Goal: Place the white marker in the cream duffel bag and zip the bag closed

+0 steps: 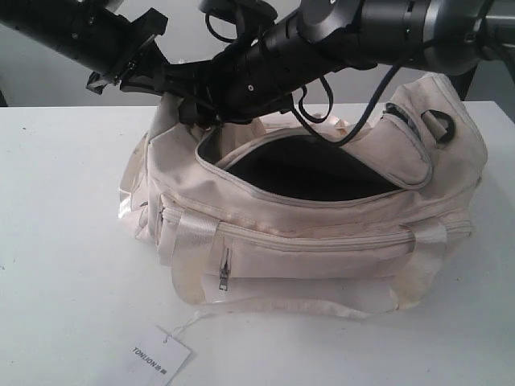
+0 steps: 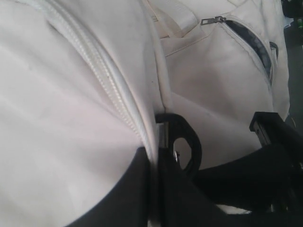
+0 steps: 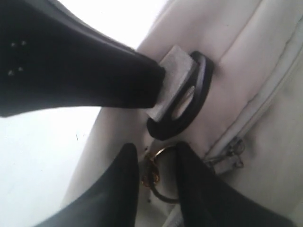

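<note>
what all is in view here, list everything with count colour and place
duffel bag: 1, cream, on the table, main zip open
gold ring pull: 1, gold, on the bag beside an end ring
end rings: 2, black, one at each end of the bag
pocket zip pull: 1, grey, bag's front
paper tag: 1, white, on the table in front of the bag
table: 1, white, under everything
arms: 2, black, above the bag
left fingers: black, pinching the bag's fabric by an end ring
right fingers: black, either side of the gold ring pull

Only one thing I can read from here: the white paper tag [image 1: 161,358] lying on the surface [image 1: 64,241] carries "TONLION" in dark print, followed by some small characters too blurred to make out.
</note>
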`<state>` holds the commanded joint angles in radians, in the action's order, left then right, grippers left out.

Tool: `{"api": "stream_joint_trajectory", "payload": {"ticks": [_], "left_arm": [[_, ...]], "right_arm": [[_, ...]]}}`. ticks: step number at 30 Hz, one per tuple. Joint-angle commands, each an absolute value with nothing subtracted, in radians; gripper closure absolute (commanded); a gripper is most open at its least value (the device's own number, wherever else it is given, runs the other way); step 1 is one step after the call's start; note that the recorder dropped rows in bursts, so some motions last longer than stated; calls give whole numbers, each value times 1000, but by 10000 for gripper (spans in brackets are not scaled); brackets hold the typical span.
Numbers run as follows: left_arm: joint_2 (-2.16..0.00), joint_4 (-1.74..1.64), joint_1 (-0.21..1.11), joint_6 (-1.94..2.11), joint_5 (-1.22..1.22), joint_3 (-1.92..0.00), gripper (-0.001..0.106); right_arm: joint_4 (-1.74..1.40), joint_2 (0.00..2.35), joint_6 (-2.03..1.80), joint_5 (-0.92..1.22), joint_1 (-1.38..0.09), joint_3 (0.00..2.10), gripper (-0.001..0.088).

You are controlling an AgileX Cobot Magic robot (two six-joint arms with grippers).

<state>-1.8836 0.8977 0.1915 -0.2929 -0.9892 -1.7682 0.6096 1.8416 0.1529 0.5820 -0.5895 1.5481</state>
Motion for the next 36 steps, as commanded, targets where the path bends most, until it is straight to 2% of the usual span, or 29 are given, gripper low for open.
{"api": "stream_joint_trajectory", "payload": {"ticks": [2, 3, 22, 36], "left_arm": [[-1884, 896, 192, -293, -989, -1768, 1053], [-1884, 891, 192, -293, -989, -1768, 1053], [-1885, 777, 192, -293, -970, -1768, 1053], [-1898, 746, 192, -288, -932, -1768, 1053]], "right_arm": [[610, 1842, 153, 584, -590, 1548, 847], [610, 1842, 153, 584, -590, 1548, 868], [610, 1774, 153, 675, -590, 1548, 868], [631, 1724, 153, 884, -590, 1548, 868]]}}
